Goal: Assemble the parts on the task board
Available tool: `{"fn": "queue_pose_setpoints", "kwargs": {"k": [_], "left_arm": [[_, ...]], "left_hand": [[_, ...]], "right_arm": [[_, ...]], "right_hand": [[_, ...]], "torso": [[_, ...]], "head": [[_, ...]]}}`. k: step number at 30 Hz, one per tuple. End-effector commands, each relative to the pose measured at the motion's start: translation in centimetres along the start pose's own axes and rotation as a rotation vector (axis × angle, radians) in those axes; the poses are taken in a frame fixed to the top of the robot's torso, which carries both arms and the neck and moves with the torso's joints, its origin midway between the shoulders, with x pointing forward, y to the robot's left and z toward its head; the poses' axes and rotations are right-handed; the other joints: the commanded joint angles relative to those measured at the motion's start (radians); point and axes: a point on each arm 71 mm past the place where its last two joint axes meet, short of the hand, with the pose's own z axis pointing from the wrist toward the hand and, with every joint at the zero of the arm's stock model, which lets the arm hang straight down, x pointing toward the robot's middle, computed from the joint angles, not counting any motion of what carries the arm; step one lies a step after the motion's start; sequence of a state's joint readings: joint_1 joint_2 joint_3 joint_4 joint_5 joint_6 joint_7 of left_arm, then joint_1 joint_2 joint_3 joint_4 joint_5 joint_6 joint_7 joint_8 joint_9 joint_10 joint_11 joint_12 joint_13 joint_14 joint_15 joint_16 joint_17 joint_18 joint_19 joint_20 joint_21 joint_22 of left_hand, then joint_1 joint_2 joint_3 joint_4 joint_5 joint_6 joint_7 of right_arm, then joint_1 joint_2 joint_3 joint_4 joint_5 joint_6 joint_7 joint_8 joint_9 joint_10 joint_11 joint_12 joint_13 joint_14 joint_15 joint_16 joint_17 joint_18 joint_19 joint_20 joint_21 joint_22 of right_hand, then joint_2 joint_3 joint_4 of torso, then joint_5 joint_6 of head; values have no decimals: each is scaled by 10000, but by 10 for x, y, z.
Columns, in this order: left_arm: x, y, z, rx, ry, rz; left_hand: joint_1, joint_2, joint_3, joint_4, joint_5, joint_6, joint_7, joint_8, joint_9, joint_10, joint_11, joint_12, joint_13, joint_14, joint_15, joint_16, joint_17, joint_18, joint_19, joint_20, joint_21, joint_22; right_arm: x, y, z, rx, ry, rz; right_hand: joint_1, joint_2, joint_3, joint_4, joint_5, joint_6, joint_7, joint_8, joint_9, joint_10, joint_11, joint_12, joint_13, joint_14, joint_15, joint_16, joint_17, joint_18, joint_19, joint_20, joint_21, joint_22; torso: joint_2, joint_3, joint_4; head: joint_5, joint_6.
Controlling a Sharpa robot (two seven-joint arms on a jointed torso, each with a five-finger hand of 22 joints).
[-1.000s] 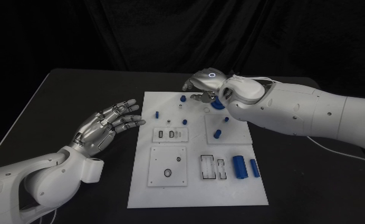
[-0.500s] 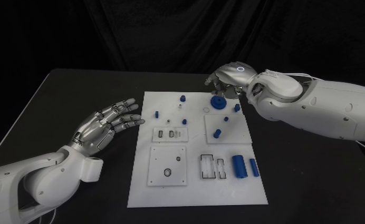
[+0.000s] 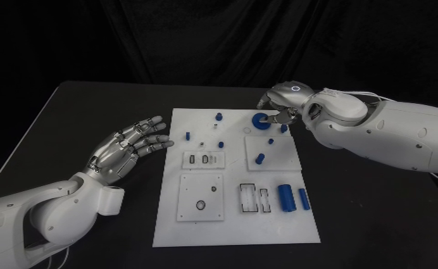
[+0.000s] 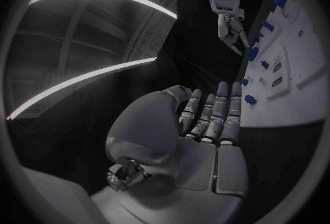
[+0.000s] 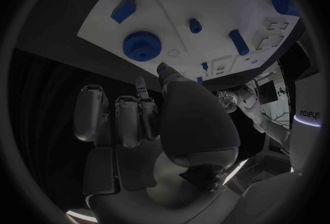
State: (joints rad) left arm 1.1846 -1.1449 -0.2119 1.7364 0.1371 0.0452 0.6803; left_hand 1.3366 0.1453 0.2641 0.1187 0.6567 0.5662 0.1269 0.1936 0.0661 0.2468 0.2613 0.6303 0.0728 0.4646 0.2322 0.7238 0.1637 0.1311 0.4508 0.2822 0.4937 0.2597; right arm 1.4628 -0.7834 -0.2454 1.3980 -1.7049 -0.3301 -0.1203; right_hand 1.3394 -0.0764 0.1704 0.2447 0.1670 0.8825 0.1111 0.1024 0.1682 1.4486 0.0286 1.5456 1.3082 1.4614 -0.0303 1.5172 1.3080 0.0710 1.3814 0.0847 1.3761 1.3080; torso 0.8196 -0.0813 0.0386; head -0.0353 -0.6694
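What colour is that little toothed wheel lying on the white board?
Blue. The toothed wheel shows best in the right wrist view.

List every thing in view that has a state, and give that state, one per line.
Left hand: open, fingers spread, holding nothing, beside the task board.
Right hand: fingers curled, empty, above the board's far edge.
Blue gear: lying flat on the board, free of the fingers.
Two blue cylinders: lying on their sides, near right.
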Motion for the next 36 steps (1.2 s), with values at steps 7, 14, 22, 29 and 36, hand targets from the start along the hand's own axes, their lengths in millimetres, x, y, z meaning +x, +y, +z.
{"fn": "queue_pose_setpoints", "kwargs": {"k": [7, 14, 22, 29, 36], "left_arm": [[1, -6, 0, 884, 99, -175], [1, -6, 0, 875, 112, -185], [1, -6, 0, 869, 117, -189], [1, -5, 1, 857, 134, -198], [1, -5, 1, 837, 142, -202]], "left_hand": [[-116, -2, 68, -2, 8, -14, 70, -22, -6, -12, 48, 34, 10, -61, 18, 39, -8, -101, -56, 11, -32, -14], [-123, 0, 80, -9, 9, -21, 75, -24, -7, -10, 55, 38, 10, -66, 21, 42, -10, -102, -63, 12, -34, -16], [-123, 0, 80, -9, 9, -21, 75, -24, -7, -10, 55, 38, 10, -66, 21, 42, -10, -102, -63, 12, -34, -16], [-123, 0, 80, -9, 9, -21, 75, -24, -7, -10, 55, 38, 10, -66, 21, 42, -10, -102, -63, 12, -34, -16], [-123, 0, 80, -9, 9, -21, 75, -24, -7, -10, 55, 38, 10, -66, 21, 42, -10, -102, -63, 12, -34, -16]], "right_arm": [[8, -6, 1, 518, 422, -42], [11, -8, 2, 627, 704, -89], [14, -9, 3, 698, 934, -138], [17, -10, 5, 731, 1087, -167], [21, -11, 7, 777, 1282, -211]], "right_hand": [[-3, 98, -113, -131, 341, -43, 29, -233, -116, 1222, 28, 252, 2626, 1094, 76, 536, 2628, -226, 500, 41, 571, 1359], [29, 105, -120, -188, 385, -177, 38, -332, -210, 1222, 34, 252, 2626, 1094, 80, 536, 2628, -271, 640, 45, 722, 1513], [90, 100, -104, -256, 522, -271, 44, -366, -276, 1222, 38, 252, 2626, 1094, 84, 536, 2628, -261, 608, 49, 697, 1504], [121, 121, -79, -293, 672, -312, 69, -365, -323, 1222, 55, 252, 2626, 1094, 97, 536, 2628, -258, 596, 56, 688, 1509], [181, 142, -1, -380, 1126, -173, 92, -297, -386, 1222, 80, 252, 2626, 1094, 121, 536, 2628, -233, 514, 83, 611, 1476]], "torso": [[13, 1, 25], [8, -5, 28], [-9, -18, 15], [-3, -11, 21], [-2, -9, 15]], "head": [[-30, 9], [-29, 13], [-20, -14], [-22, -27], [-14, -48]]}}
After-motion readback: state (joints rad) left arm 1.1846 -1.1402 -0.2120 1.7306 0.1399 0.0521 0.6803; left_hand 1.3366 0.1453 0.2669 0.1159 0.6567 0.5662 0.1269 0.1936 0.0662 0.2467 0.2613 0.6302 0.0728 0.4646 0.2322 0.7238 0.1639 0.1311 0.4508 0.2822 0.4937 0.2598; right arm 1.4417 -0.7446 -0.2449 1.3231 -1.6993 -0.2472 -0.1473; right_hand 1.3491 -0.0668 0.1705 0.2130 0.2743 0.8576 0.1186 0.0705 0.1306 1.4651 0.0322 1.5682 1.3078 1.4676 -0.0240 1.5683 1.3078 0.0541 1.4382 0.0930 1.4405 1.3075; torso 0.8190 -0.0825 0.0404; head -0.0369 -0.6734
